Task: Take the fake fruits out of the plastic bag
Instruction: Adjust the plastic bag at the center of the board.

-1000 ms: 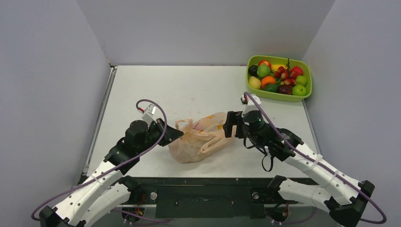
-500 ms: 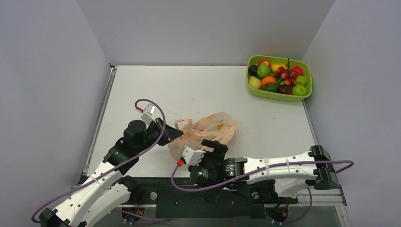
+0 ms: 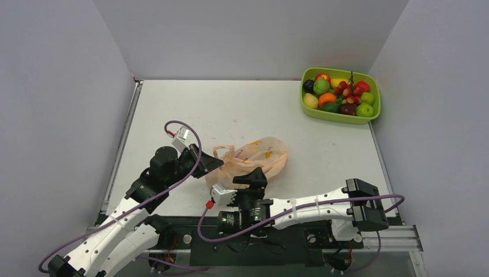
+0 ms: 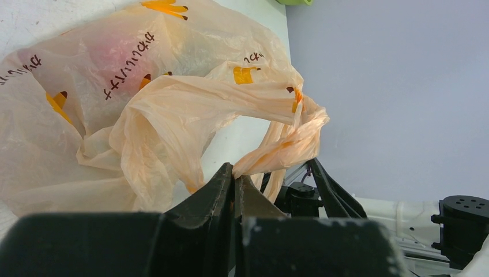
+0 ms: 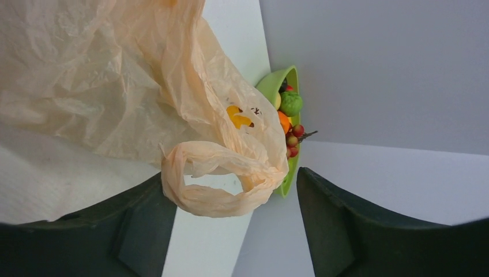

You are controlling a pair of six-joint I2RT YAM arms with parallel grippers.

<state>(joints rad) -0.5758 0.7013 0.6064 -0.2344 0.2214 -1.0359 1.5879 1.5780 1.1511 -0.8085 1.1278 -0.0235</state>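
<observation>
The peach-orange plastic bag (image 3: 254, 157) lies crumpled on the white table. My left gripper (image 3: 219, 163) is shut on one loop handle at the bag's left end; in the left wrist view the jaws (image 4: 235, 176) pinch the twisted plastic (image 4: 288, 135). A faint pink-red patch (image 4: 115, 52) shows through the bag wall. My right gripper (image 3: 254, 175) is open at the bag's near side. In the right wrist view the other loop handle (image 5: 222, 184) hangs between its spread fingers (image 5: 138, 225), touching the left one. Several fake fruits (image 3: 340, 95) lie in the green tray.
The lime-green tray (image 3: 337, 118) stands at the table's far right corner and also shows in the right wrist view (image 5: 275, 83). My right arm lies low along the table's near edge (image 3: 311, 205). Grey walls close the left, back and right sides.
My right arm has swung from the bag's right side down to its near side, then shifted slightly left. The left gripper has kept its hold on the handle.
</observation>
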